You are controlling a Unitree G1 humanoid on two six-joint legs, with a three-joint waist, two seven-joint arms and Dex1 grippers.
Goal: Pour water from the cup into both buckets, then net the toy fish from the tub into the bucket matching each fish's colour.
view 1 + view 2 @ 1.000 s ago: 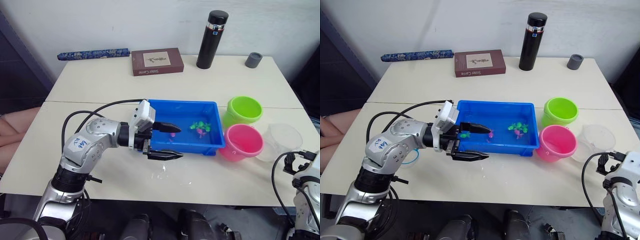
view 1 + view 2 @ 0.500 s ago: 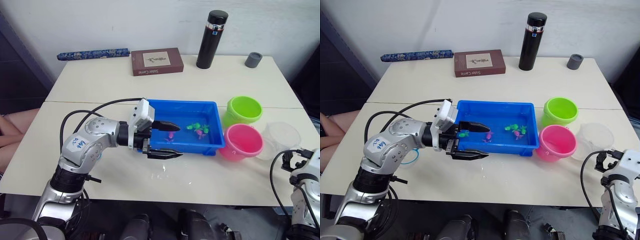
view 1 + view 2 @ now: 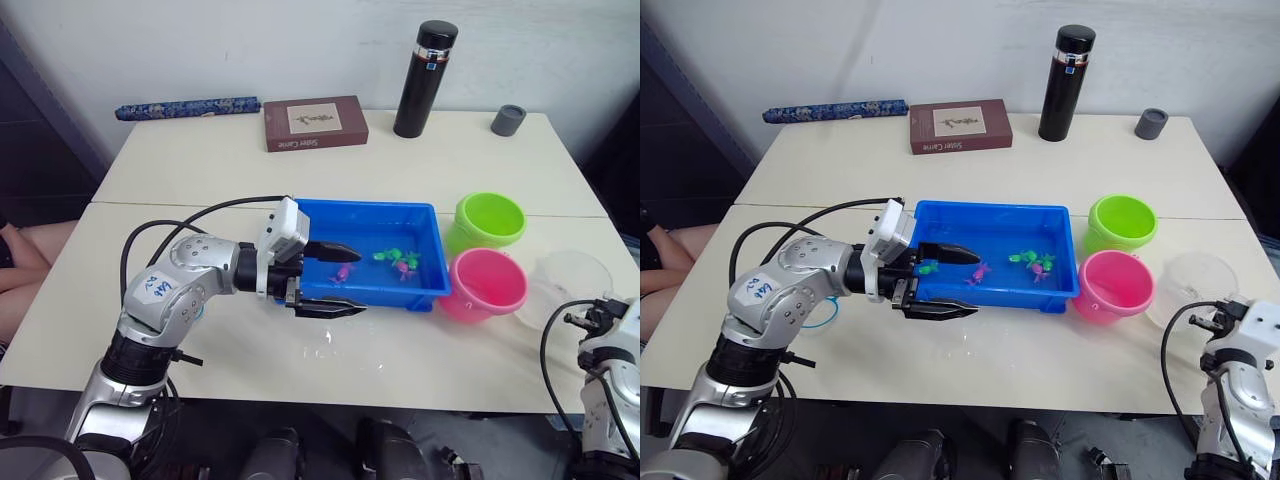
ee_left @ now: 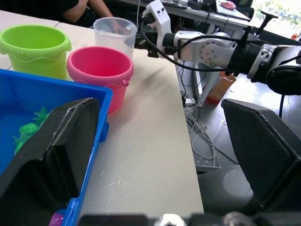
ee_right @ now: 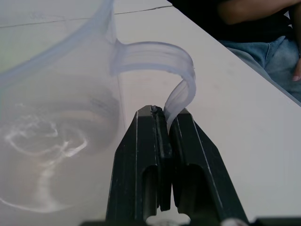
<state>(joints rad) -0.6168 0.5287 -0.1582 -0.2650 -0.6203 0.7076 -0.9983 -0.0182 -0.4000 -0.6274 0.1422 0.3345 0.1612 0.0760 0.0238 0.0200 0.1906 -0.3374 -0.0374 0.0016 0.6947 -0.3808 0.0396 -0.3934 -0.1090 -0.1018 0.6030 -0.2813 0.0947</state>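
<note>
The clear cup (image 3: pixel 570 280) stands at the table's right edge beside the pink bucket (image 3: pixel 488 283), with the lime green bucket (image 3: pixel 490 220) just behind. My right gripper (image 5: pixel 165 117) is shut on the cup's thin curved handle (image 5: pixel 155 52), pinching the strip between its fingertips. The blue tub (image 3: pixel 420 215) holds water and several pink and green toy fish (image 3: pixel 400 262). My left gripper (image 3: pixel 358 282) is open and straddles the tub's near left corner, one finger (image 4: pixel 61 150) inside over the water, the other outside in front.
At the back of the table stand a tall black flask (image 3: pixel 424 78), a small grey cap (image 3: pixel 508 119), a brown book (image 3: pixel 315 122) and a blue patterned roll (image 3: pixel 187 107). Water drops lie in front of the tub. A person (image 5: pixel 254 28) sits past the table's left edge.
My right gripper has gone from open to shut on the cup's handle. The fish have drifted a little in the water. The left arm has stayed put.
</note>
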